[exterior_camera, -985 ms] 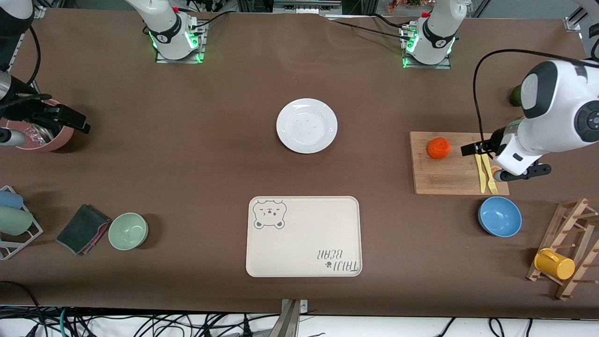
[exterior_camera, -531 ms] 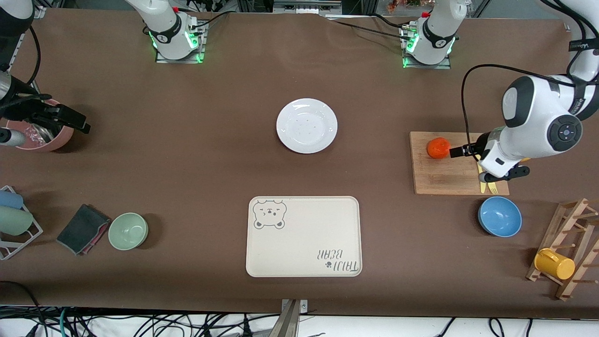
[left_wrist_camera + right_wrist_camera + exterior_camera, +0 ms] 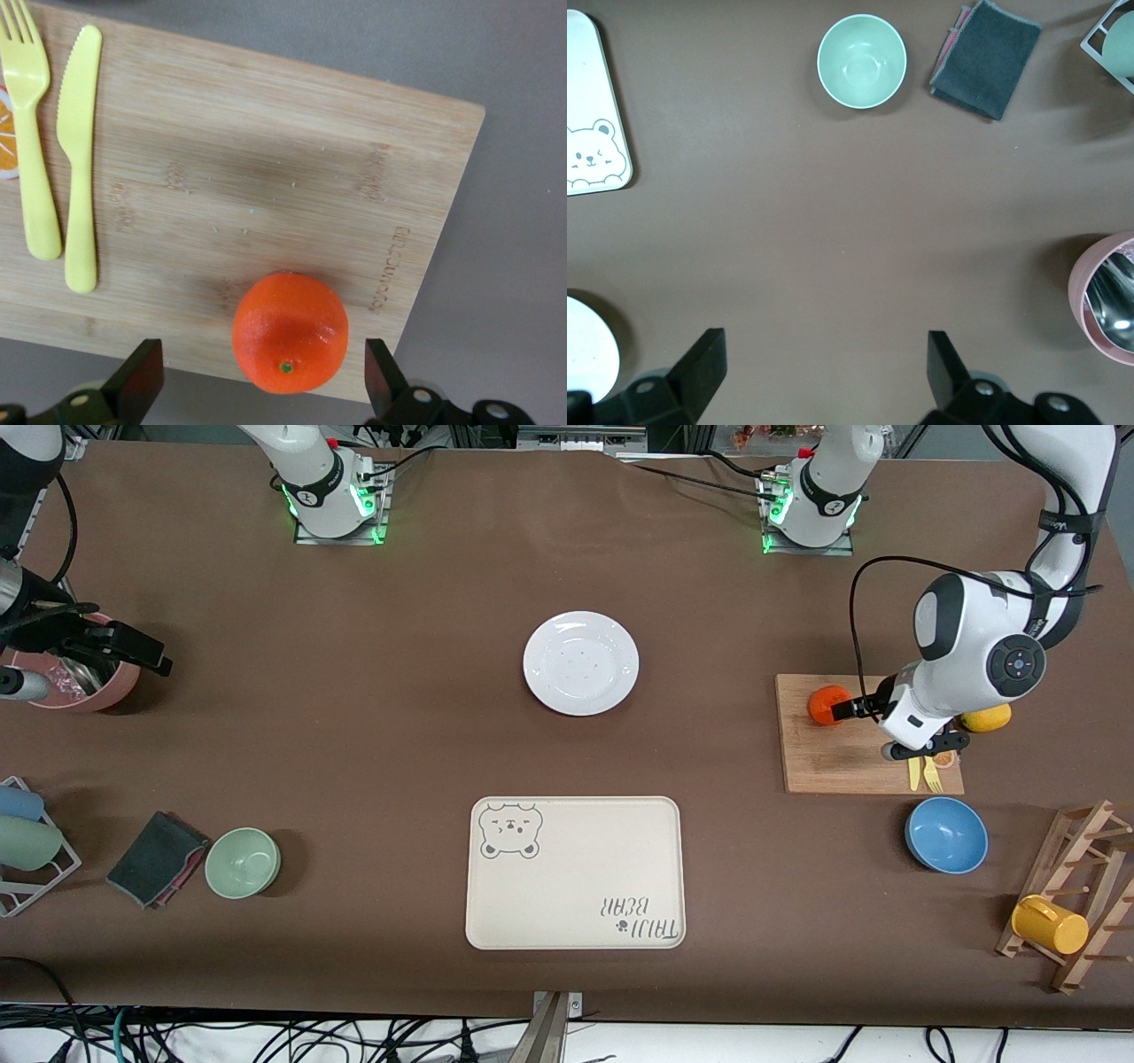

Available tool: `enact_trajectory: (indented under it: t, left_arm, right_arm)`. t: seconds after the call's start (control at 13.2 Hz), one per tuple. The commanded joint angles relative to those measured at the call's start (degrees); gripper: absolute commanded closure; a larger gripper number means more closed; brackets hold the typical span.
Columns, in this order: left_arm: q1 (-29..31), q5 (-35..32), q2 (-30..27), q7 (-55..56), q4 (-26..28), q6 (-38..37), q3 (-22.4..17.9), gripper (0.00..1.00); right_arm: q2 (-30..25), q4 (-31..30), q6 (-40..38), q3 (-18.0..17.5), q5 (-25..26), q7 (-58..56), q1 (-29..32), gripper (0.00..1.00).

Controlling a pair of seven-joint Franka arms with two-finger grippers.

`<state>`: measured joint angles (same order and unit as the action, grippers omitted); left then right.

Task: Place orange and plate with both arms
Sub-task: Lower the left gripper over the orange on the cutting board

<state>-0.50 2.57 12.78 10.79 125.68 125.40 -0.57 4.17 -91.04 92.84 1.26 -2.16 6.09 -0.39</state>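
Two white Franka arms with black joints and green-lit bases

The glossy white left arm [image 3: 974, 646] has rounded shells, black joint rings, a round black end cap and a looping black cable; the black two-finger left gripper [image 3: 264, 385] and right gripper [image 3: 824, 372] show wedge-shaped fingertips.

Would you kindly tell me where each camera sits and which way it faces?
Front view: high across the table, facing both bases; left gripper beside the round red-orange orange.
Left wrist view: looks down on that orange between open fingers.
Right wrist view: looks down on brown tablecloth, fingers open.
Front and left wrist views share the orange.
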Motion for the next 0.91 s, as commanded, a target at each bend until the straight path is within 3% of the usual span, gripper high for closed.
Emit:
enact_trajectory:
  t: [0.0, 0.83]
  left_arm:
    - [0.0, 1.2, -2.5, -0.2, 5.9, 6.0, 0.3, 0.00]
    - [-0.1, 3.0, 1.1, 0.0, 7.6, 12.6, 2.2, 0.00]
  right_arm:
    - [-0.1, 0.2, -0.6, 0.1, -0.7, 0.1, 0.0, 0.00]
    - [-0.1, 0.2, -0.6, 0.1, -0.7, 0.1, 0.0, 0.00]
